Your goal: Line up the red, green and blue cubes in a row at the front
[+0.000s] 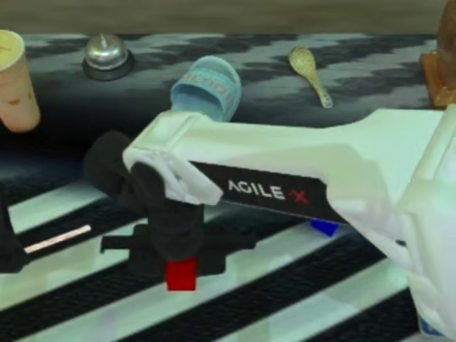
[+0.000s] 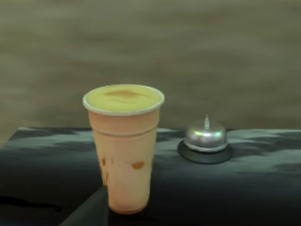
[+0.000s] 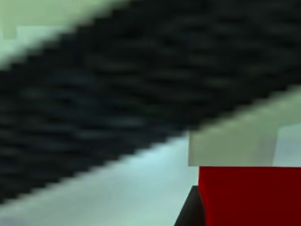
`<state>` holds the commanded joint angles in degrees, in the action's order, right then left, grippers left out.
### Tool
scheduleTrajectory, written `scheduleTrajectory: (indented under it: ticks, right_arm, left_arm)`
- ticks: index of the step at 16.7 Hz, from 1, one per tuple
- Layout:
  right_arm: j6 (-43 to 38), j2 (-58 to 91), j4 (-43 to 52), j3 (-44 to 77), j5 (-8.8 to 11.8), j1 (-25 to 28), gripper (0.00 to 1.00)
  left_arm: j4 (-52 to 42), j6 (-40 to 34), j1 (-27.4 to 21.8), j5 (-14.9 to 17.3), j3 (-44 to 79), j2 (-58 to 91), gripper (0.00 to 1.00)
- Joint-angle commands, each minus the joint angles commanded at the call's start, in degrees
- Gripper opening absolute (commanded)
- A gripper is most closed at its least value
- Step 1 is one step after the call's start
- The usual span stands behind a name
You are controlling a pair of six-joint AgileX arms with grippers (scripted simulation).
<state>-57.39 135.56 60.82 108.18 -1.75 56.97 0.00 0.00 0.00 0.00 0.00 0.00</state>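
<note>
The red cube (image 1: pixel 181 274) sits at the tip of my right gripper (image 1: pixel 178 260), over a pale stripe near the front of the table. In the right wrist view the red cube (image 3: pixel 249 195) fills the corner, and one dark finger (image 3: pixel 190 209) presses against its side, so the gripper is shut on it. Only a corner of the blue cube (image 1: pixel 324 227) peeks out from under my right arm, to the right of the red one. The green cube is hidden. My left gripper (image 1: pixel 8 249) is parked at the table's left edge; its one visible finger (image 2: pixel 89 212) stands far aside, open.
Along the back stand a paper cup (image 1: pixel 16 82), a silver bell (image 1: pixel 107 55), a pale-blue slipper (image 1: pixel 208 89) and a spoon (image 1: pixel 311 75). A brown wooden object (image 1: pixel 440 75) is at the right edge. My right arm's white link (image 1: pixel 299 160) spans the middle.
</note>
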Motion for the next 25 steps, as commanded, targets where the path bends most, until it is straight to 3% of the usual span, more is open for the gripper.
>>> scheduleTrajectory:
  ticks: [5, 18, 25]
  right_arm:
    - [-0.04, 0.41, -1.31, -1.24, -0.05, 0.08, 0.00]
    - [-0.04, 0.41, -1.31, -1.24, -0.05, 0.08, 0.98]
    - [-0.04, 0.41, -1.31, -1.24, -0.05, 0.08, 1.00]
  left_arm:
    - [0.00, 0.00, 0.00, 0.00, 0.00, 0.00, 1.00]
    - [0.00, 0.00, 0.00, 0.00, 0.00, 0.00, 1.00]
    - [0.00, 0.00, 0.00, 0.00, 0.00, 0.00, 1.00]
